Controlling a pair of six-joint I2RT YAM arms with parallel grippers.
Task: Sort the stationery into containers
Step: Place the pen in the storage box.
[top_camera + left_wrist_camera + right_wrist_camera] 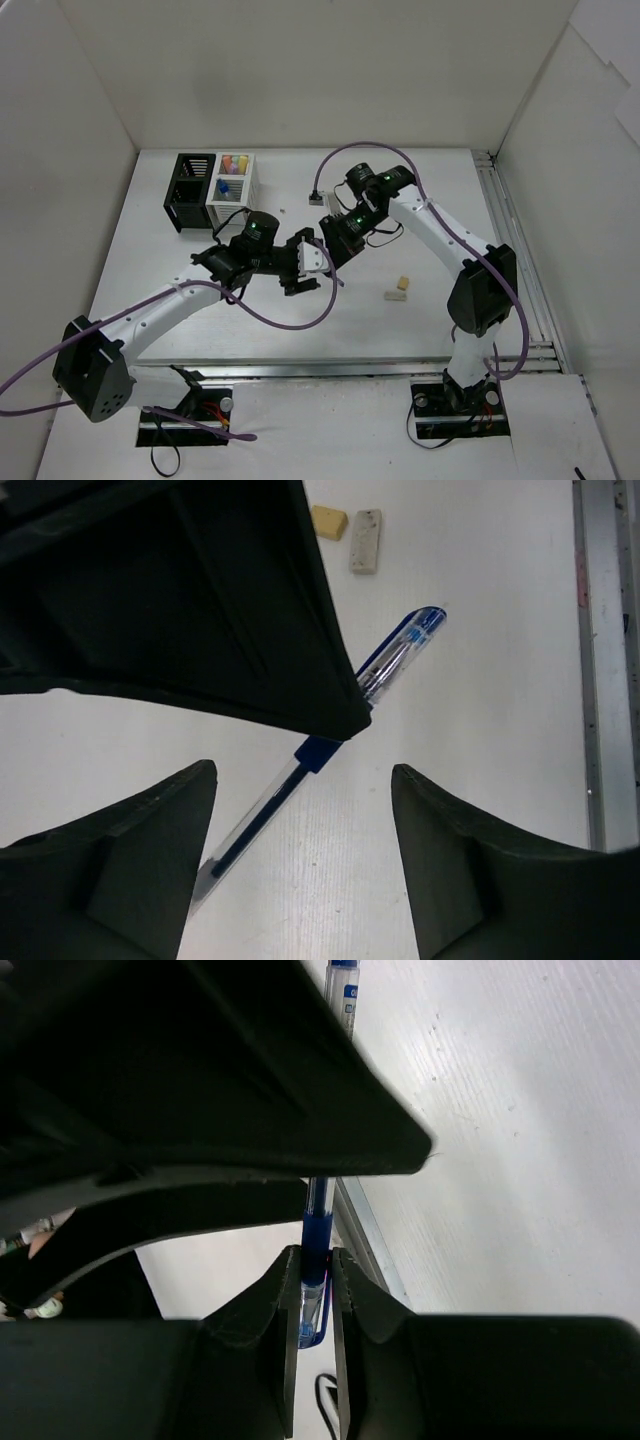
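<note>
My right gripper (333, 247) is shut on a thin blue pen (334, 273), pinching its blue grip part between its fingertips (315, 1262). The pen (400, 650) slants down between my left gripper's open fingers (150, 870), close to the left one and not pinched. My left gripper (305, 268) is open, right next to the right gripper. Two beige erasers (400, 288) lie on the table to the right; they also show in the left wrist view (365, 540). The black container (190, 190) and the white container (247, 186) stand joined at the back left.
The white container holds yellow and pink highlighters (235, 160) and a blue-capped item (226, 185). A purple cable loops over the table near both arms. White walls close in the table; a metal rail (505, 230) runs along the right edge.
</note>
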